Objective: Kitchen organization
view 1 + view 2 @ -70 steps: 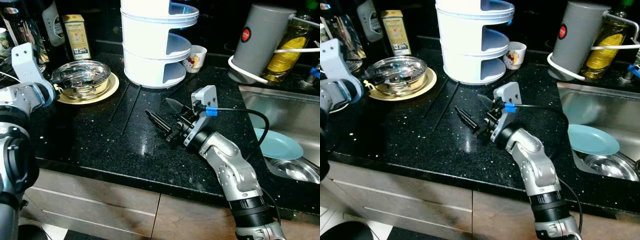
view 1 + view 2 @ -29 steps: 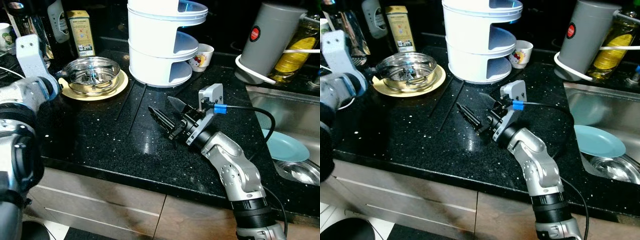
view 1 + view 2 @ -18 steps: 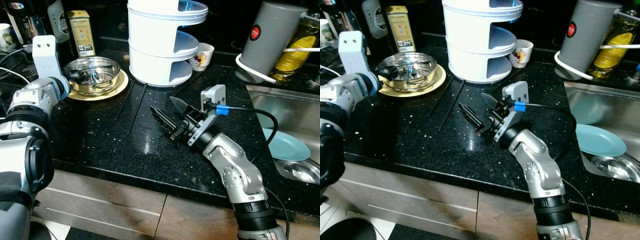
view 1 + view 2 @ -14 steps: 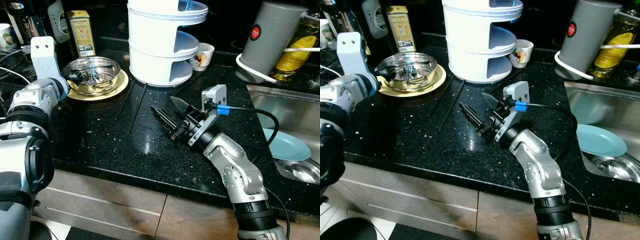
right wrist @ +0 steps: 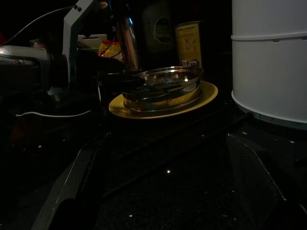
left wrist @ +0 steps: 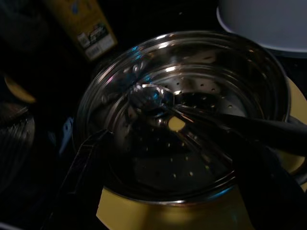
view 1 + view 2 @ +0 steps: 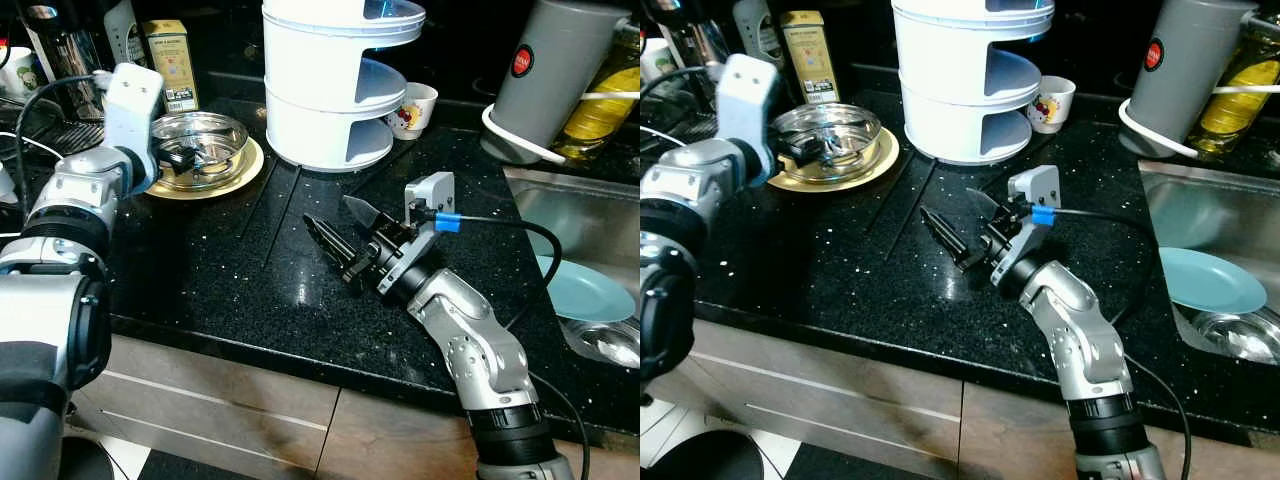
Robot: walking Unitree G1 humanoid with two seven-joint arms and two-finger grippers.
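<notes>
polished black stone flecked with pale specks makes up the counter (image 7: 200, 270), and on it, toward the robot's left, sits one shiny steel steamer pan (image 7: 200, 150), round and shallow, its floor pierced with many small holes and a larger round one at its middle, a metal-headed utensil with a long black handle lying in it. the pan rests on one flat yellow plate (image 7: 245, 172), whose rim shows all around it. the left gripper (image 7: 180, 156) reaches over the pan's near rim; its fingers are spread, grasping nothing that can be made out.

the right gripper (image 7: 335, 232) lies low over the bare middle of the counter, its two black fingers parted wide and empty, pointing toward the pan but well apart from it.

behind stands one white plastic rack (image 7: 335, 85) of rounded stacked tiers with smooth open shelves. just beside its right side is one small white cup (image 7: 412, 108) with a printed picture. at the far right, one grey cylinder (image 7: 555, 75) with a red round mark stands ringed by a white cord, a yellow-filled bottle (image 7: 600, 100) behind it. the steel sink (image 7: 530, 200) holds one pale blue plate (image 7: 585, 290). one yellow box (image 7: 172, 65) stands behind the pan.
</notes>
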